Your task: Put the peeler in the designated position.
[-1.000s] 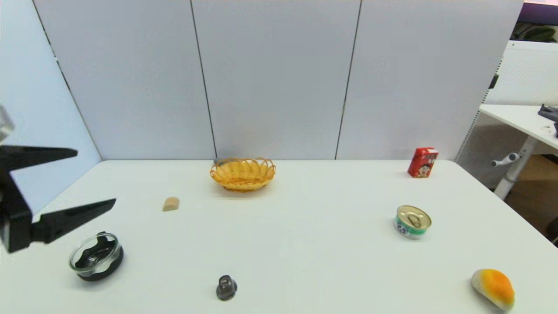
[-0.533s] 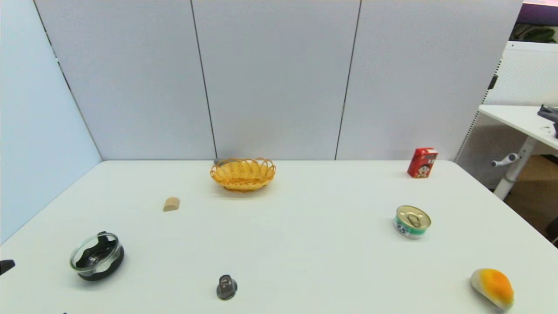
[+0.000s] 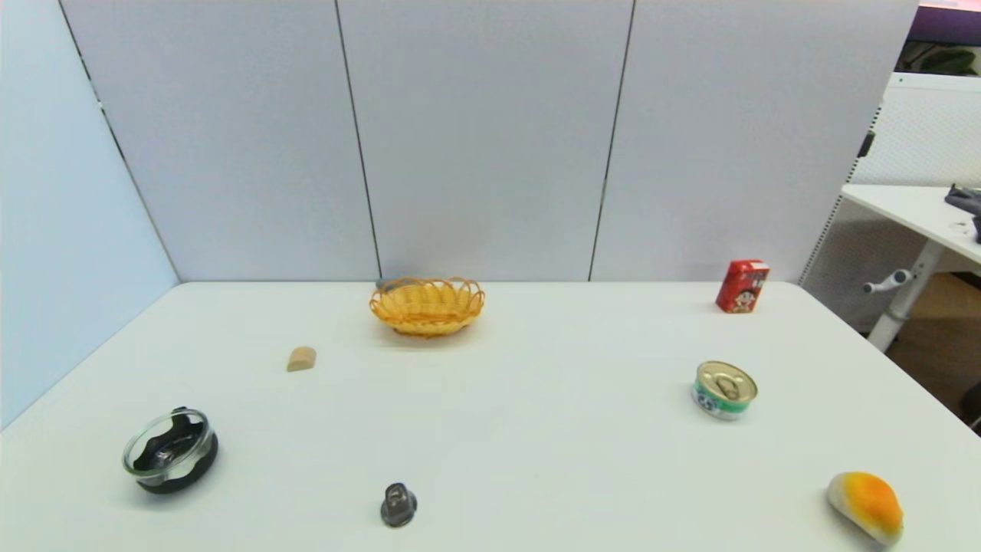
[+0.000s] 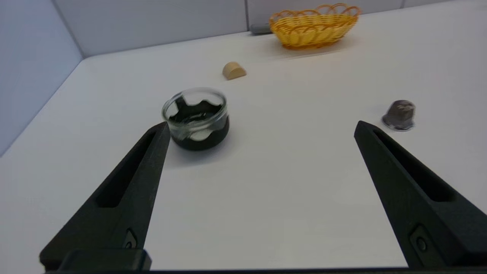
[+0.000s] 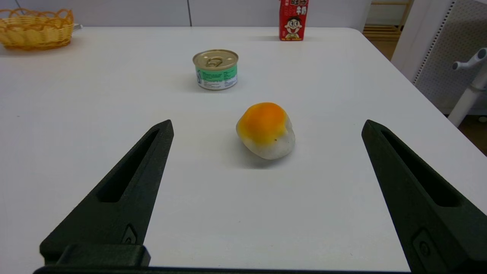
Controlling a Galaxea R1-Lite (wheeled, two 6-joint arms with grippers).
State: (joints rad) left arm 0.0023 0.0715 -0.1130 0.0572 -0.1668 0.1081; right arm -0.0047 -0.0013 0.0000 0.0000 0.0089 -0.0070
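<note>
1. Left gripper (image 4: 261,123): out of the head view, low over the near-left part of the white counter (image 3: 536,429). Fingers spread wide, nothing between them.
2. Glass bowl with black base (image 3: 169,451) sits near-left, just ahead of the left fingers in the left wrist view. It is not the target.
3. Small tan rounded wooden block (image 3: 301,358) lies farther back. Small dark grey cap-like piece (image 3: 398,505) is at the near edge, centre-left.
4. Peeler with a grey cylindrical handle (image 3: 388,283): a grey stub shows, at the far-left rim of the shallow yellow-orange woven wicker basket (image 3: 426,318), close to the back wall.
   - Cannot tell whether it rests in the basket, on the rim or just behind it.
   - Long axis looks roughly side to side along the wall; the tip of the head shows just past the basket's right end.
5. The peeler lies well ahead of the left fingers and slightly to their right. The left arm is the nearer one.
6. Green-labelled tin can (image 3: 724,389), red drink carton (image 3: 743,285) and orange-topped white bun (image 3: 867,506) are all on the right side, well apart from the basket.
7. Right gripper (image 5: 267,121): out of the head view, near-right, facing the bun. Fingers wide apart, empty.
</note>
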